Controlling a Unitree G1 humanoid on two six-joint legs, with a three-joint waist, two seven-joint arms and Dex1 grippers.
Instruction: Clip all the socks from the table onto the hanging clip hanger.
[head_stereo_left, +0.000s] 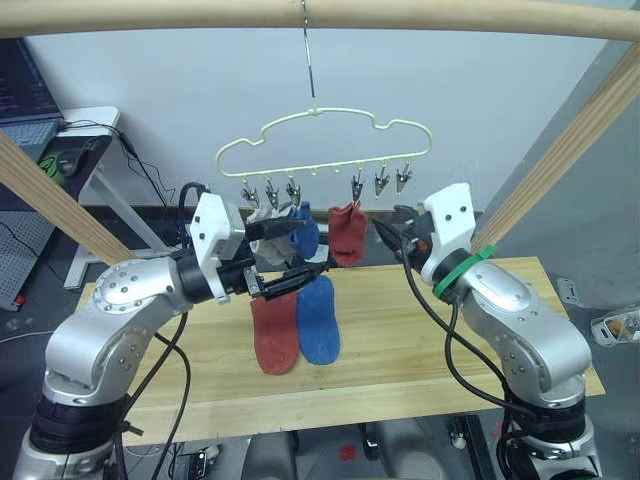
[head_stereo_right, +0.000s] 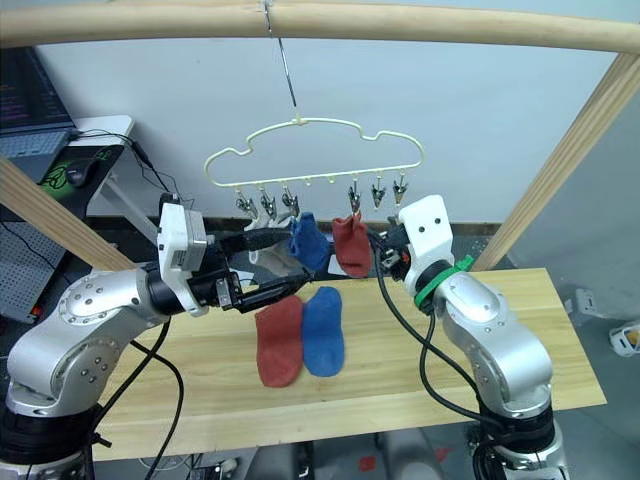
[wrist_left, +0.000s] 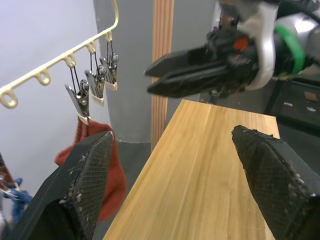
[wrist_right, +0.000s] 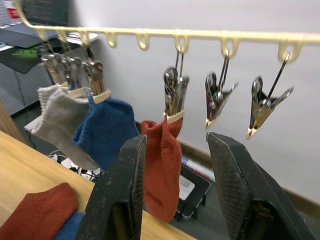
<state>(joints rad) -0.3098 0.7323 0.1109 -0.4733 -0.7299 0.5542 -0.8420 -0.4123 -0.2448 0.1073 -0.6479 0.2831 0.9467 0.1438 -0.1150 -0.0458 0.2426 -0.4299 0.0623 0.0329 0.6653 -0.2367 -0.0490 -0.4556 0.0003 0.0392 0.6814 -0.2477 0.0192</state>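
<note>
Grainy plank table (head_stereo_left: 420, 340): knit rust sock (head_stereo_left: 275, 335), blue sock (head_stereo_left: 319, 320) flat; left gripper (head_stereo_left: 297, 250), right gripper (wrist_right: 175, 195) spread

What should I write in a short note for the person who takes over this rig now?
Left pincer: open, holds nothing. Right pincer: open, holds nothing, near the hanging red sock.
Clip hanger: two grey socks, one blue sock and the red one are clipped on.
Left to do: red sock and blue sock lie on the table; two free clips.
</note>
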